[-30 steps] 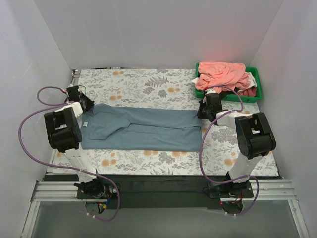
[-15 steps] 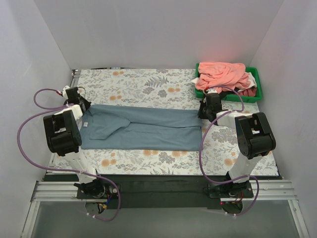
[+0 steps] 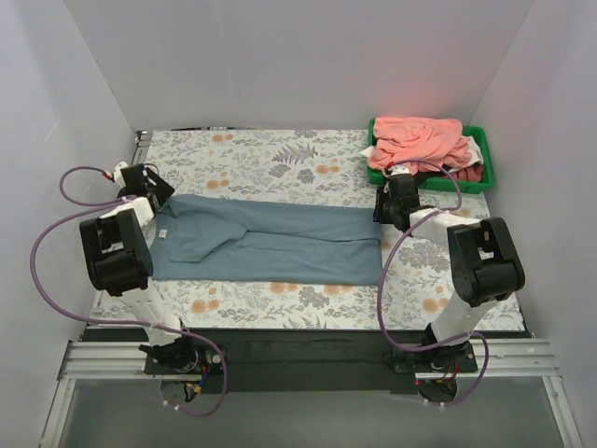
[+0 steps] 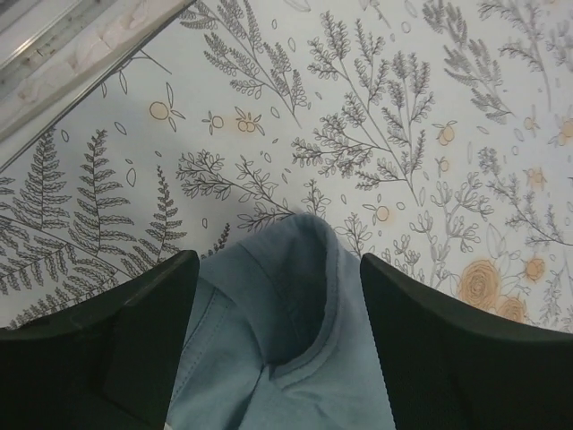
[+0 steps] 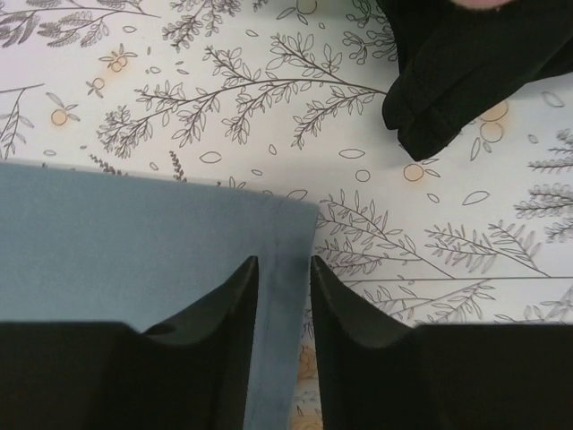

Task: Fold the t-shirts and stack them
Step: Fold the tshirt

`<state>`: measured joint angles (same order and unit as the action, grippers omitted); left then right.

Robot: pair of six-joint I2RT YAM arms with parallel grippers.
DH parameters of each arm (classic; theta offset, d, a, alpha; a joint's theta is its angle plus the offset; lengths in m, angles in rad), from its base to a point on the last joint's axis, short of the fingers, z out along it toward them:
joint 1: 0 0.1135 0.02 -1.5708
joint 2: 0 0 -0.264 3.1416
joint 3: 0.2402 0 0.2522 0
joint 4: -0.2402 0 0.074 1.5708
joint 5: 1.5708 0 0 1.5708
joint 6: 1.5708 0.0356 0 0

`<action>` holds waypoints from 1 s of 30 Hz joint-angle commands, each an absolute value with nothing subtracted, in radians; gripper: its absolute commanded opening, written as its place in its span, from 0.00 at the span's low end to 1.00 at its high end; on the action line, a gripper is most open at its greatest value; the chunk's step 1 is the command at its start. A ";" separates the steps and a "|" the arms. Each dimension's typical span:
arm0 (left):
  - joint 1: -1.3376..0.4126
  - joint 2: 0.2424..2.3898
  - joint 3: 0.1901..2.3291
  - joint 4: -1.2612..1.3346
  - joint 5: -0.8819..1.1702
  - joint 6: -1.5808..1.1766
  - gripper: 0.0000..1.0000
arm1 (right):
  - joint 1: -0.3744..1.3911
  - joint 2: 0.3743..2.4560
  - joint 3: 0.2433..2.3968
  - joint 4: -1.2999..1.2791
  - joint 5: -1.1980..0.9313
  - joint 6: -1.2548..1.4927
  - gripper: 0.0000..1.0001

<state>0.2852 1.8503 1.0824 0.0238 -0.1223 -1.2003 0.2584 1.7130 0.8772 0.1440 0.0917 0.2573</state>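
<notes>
floral table cover (image 3: 280, 159), grey-blue shirt (image 3: 270, 241) lengthwise left-right, collar (image 4: 300, 296) left

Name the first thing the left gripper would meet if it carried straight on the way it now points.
The left gripper would probably meet the grey-blue t-shirt first, its collar end lying below the open jaws; depth is unclear.

- Large dusty grey-blue cloth t-shirt (image 3: 270, 241) lies across the centre of the grey floral-print table cover (image 3: 280, 159), collar toward 9 o'clock.
- Green plastic bin (image 3: 488, 168) at 1 o'clock holds salmon-pink cloth shirts (image 3: 420, 140).
</notes>
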 commanded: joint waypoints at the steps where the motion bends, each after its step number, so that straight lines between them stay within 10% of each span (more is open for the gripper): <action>1: 0.276 1.721 1.086 0.040 -0.150 -1.187 0.73 | 0.313 1.611 0.926 0.121 0.182 0.195 0.38; 5: 0.262 1.629 1.000 0.080 -0.144 -1.186 0.77 | 0.449 1.556 0.966 0.084 0.319 0.135 0.58; 19: 0.262 1.626 0.902 0.140 -0.061 -1.203 0.79 | 0.617 1.680 0.973 0.153 -0.064 0.317 0.58; 30: 0.262 1.614 0.891 0.153 -0.038 -1.204 0.80 | 0.581 1.707 0.842 0.147 0.034 0.368 0.58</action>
